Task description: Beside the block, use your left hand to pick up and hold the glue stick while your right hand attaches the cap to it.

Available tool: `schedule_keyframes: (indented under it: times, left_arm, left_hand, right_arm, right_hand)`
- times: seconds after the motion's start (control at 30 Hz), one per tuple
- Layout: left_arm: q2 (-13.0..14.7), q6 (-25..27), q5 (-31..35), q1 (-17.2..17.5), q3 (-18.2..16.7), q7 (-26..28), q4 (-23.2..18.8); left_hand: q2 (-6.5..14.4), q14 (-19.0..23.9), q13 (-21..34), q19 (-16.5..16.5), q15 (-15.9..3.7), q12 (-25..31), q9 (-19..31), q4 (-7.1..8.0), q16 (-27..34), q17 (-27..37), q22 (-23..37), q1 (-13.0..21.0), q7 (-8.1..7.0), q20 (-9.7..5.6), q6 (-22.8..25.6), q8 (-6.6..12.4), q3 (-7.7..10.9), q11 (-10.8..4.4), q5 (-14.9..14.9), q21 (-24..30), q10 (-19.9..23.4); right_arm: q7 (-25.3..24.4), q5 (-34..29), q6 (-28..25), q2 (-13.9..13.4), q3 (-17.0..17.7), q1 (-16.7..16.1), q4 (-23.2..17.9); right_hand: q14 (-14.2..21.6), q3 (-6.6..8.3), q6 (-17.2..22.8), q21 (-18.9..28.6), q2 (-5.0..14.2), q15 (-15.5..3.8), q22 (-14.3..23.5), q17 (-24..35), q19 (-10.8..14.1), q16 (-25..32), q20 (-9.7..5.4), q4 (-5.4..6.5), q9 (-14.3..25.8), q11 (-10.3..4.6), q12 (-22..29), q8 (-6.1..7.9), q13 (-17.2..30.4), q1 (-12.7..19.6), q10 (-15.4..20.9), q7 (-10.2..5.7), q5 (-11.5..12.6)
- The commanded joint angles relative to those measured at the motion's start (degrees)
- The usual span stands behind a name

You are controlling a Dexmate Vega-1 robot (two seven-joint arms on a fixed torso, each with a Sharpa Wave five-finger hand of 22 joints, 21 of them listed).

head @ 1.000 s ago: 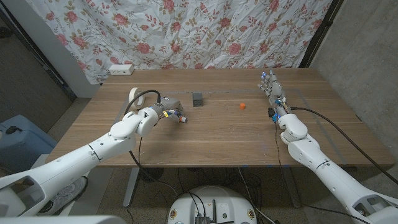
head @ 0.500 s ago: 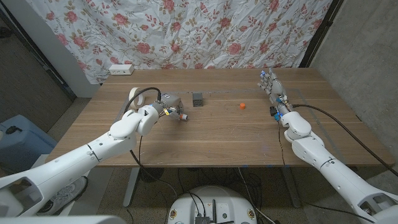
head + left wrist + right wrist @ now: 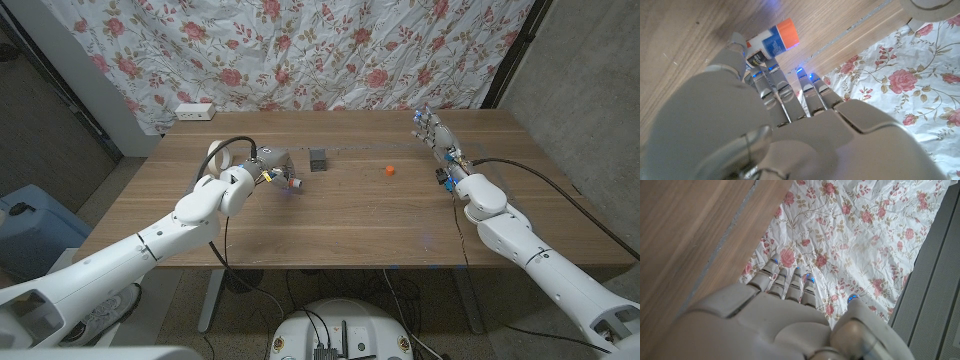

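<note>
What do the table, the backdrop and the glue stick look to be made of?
Table: wood or wood veneer, matte, with visible grain and plank seams.
Backdrop: thin cloth, a rose print full of wrinkles.
Glue stick: probably plastic, smooth, with a white-and-blue label and an orange end, held in the left robot hand.

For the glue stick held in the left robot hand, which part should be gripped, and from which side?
Probably the white labelled barrel of the glue stick, across its width, coming from above. It seems to be just off the table, and the orange end should stay free for the cap. The left robot hand is already holding it.
</note>
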Motion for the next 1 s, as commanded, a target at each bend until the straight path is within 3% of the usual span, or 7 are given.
schedule_keyframes:
  times: [0.03,0.37,0.5,0.8,1.0]
  left_arm:
    - [-0.2,2.0,-0.4,0.6,-0.9,-0.2,-2.1]
    - [-1.5,3.1,-1.5,0.6,-1.5,1.6,-2.1]
    - [-2.2,3.6,-1.7,0.3,-1.2,2.0,-1.8]
    - [-3.5,3.5,-3.6,-0.2,-1.2,4.0,-1.3]
    - [-4.6,4.5,-4.8,-0.1,-1.1,5.2,-1.2]
  left_hand:
    - [1.8,0.6,0.3,0.4,-7.11,0.5,0.6,0.08,0.0,0.1,0.2,0.6,2.05,-0.29,6.8,0.06,-0.03,-2.03,0.4,0.1,3.0]
    - [2.1,0.7,0.3,0.3,-7.24,0.6,0.6,0.13,0.0,0.1,0.2,0.5,2.47,-0.37,7.3,0.01,-0.24,-2.0,0.4,0.1,3.9]
    - [2.2,0.8,0.3,0.4,-7.24,0.7,0.7,0.15,0.1,0.1,0.1,0.4,2.75,-0.35,7.5,-0.03,-0.33,-1.99,0.3,0.1,4.3]
    - [2.3,1.1,0.3,0.5,-7.29,0.7,0.7,0.13,0.1,0.2,0.1,0.3,3.03,-0.33,7.8,-0.14,-0.54,-2.01,0.3,0.1,4.9]
    - [2.3,1.2,0.3,0.5,-7.3,0.7,0.7,0.13,0.2,0.2,0.1,0.3,3.11,-0.32,8.0,-0.16,-0.66,-2.0,0.3,0.1,5.1]
  right_arm:
    - [-0.3,-7.0,-3.6,-4.9,-1.6,1.2,-3.2]
    - [0.3,-12.7,-7.4,-8.3,-3.2,2.7,-5.5]
    - [1.1,-17.4,-11.8,-10.8,-5.1,4.1,-7.6]
    - [2.0,-23.7,-16.0,-13.6,-6.9,5.6,-10.8]
    - [4.0,-26.7,-19.5,-15.0,-8.1,7.0,-13.0]
  right_hand:
    - [-1.1,0.13,-0.1,-0.3,-0.82,-0.79,0.1,-0.2,-1.5,-0.4,-0.49,-0.96,0.1,-0.59,-0.1,-0.09,0.2,1.0,-0.5,-0.89,0.2]
    - [-2.7,0.54,-1.5,-0.4,-1.16,-0.07,0.1,-0.9,-4.2,-0.7,-0.44,-2.61,0.1,-1.23,-0.5,-0.37,0.1,2.4,-1.9,-1.89,0.0]
    - [-3.1,0.76,-2.0,-0.2,-1.41,-0.01,0.1,-1.1,-4.5,-0.7,-0.34,-3.44,0.1,-1.35,-0.5,-0.39,0.1,3.2,-2.3,-2.49,0.0]
    - [-4.1,1.4,-4.3,0.1,-3.25,0.21,0.1,-1.8,-5.0,-0.6,0.21,-7.08,0.2,-1.71,-0.4,-0.38,0.1,6.9,-3.2,-3.64,-0.4]
    - [-4.7,1.73,-5.2,0.1,-4.06,0.9,0.1,-2.1,-5.5,-0.6,0.96,-8.75,0.2,-1.67,-0.3,-0.25,0.2,8.6,-3.4,-3.63,-0.5]
